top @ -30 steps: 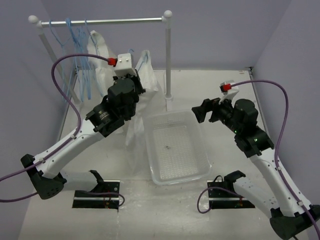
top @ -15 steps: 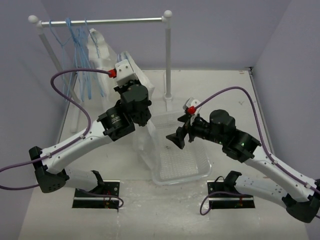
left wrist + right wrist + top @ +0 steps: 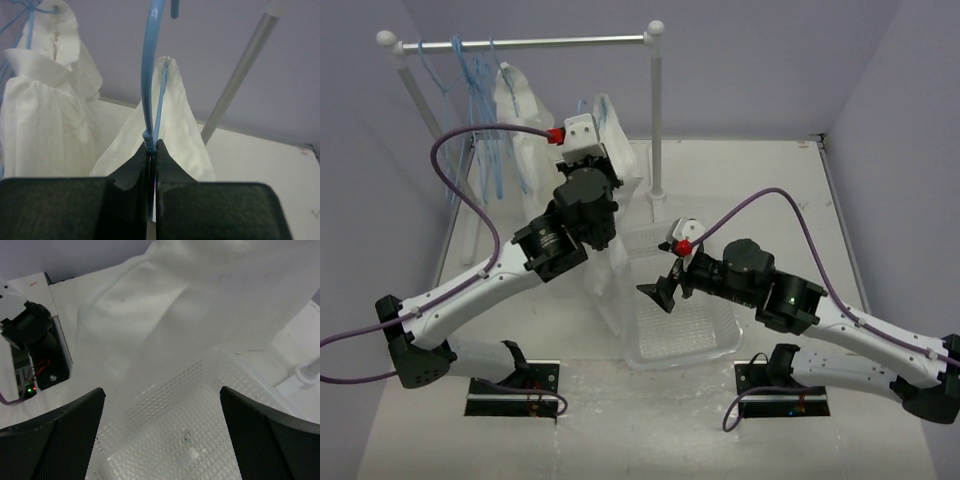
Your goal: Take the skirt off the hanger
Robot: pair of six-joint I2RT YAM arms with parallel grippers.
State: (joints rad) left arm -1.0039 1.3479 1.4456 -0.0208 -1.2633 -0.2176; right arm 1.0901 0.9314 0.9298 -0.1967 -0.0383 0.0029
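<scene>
At the far left corner of the tabletop, a bunch of empty blue hangers (image 3: 470, 75) hangs from the rail (image 3: 535, 43) of a clothes rack that runs along the far edge. Just right of them on the same rail hangs a white ruffled garment (image 3: 513, 105).

Right of that garment, the left gripper (image 3: 152, 148) is raised off the table, its fingers clenched on the thin wire of a blue hanger (image 3: 149, 75). The skirt (image 3: 623, 165) is draped over this hanger. It peaks just behind the fingers in the left wrist view and falls in a long, thin white fold toward the table. Its lower part lies against the left rim of the clear plastic basket (image 3: 725, 325).

The basket sits mid-table, toward the near edge, in front of the rack's right post (image 3: 657, 120). The right gripper (image 3: 657, 292) hovers over the basket's left half, pointing at the hanging fabric. Its fingers are spread wide with nothing between them, close to the skirt but apart from it.
</scene>
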